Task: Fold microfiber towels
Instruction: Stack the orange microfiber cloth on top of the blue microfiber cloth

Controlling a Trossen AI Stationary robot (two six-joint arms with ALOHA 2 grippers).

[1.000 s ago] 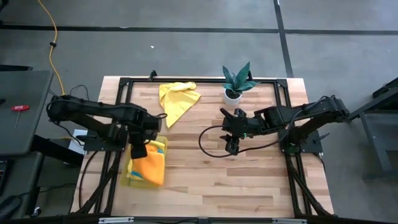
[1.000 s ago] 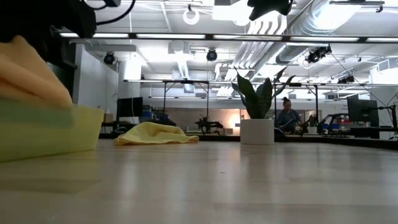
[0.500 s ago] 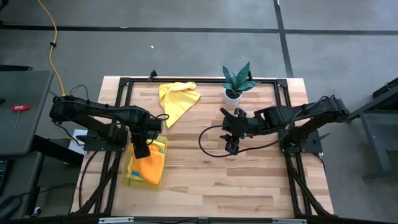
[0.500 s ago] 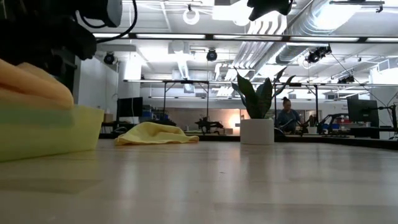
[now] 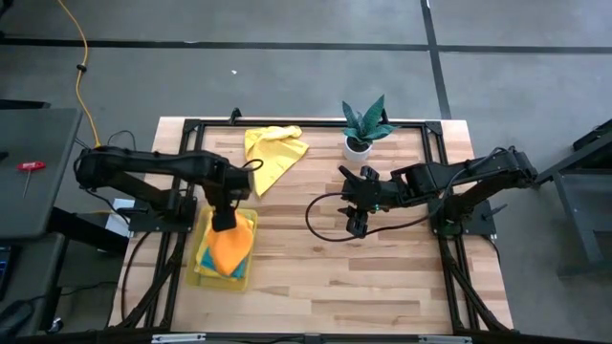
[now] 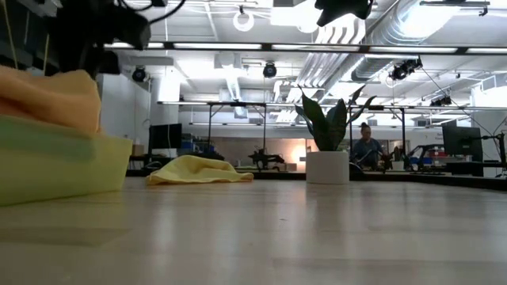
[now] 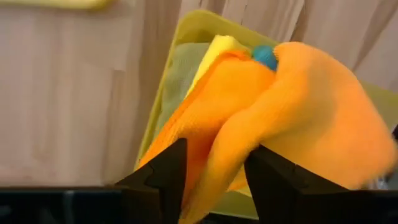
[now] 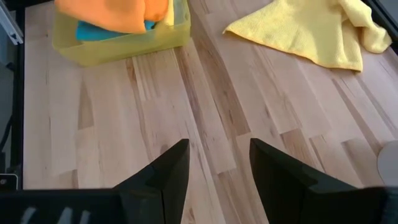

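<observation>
A translucent yellow tray (image 5: 201, 273) stands at the table's left and holds a stack of towels: an orange towel (image 5: 230, 248) on top, with teal (image 7: 266, 56), olive-green (image 7: 177, 74) and yellow (image 7: 217, 46) ones under it. My left gripper (image 5: 226, 218) is over the tray's far end, opening around the orange towel. A second yellow towel (image 5: 273, 153) lies crumpled on the table near the far edge. My right gripper (image 5: 356, 222) hovers open and empty over the table's middle. My left gripper has a bunched fold of the orange towel (image 7: 217, 158) loose between its two opening fingers, near the towel's far end. The fingers come from above, pointing down. The bunched part is raised, and the rest of the towel (image 7: 311, 118) lies on the stack in the tray.
A small potted plant (image 5: 361, 129) stands at the far edge, right of the crumpled yellow towel. A black cable (image 5: 320, 225) loops on the table beside my right gripper. Bare wood lies between the tray and my right arm (image 8: 186, 112).
My left gripper has gone toward the table's far and right edges, over the tray. The orange towel, spread wide on the stack before, is now bunched narrower, and its far part stands lower above the tray.
</observation>
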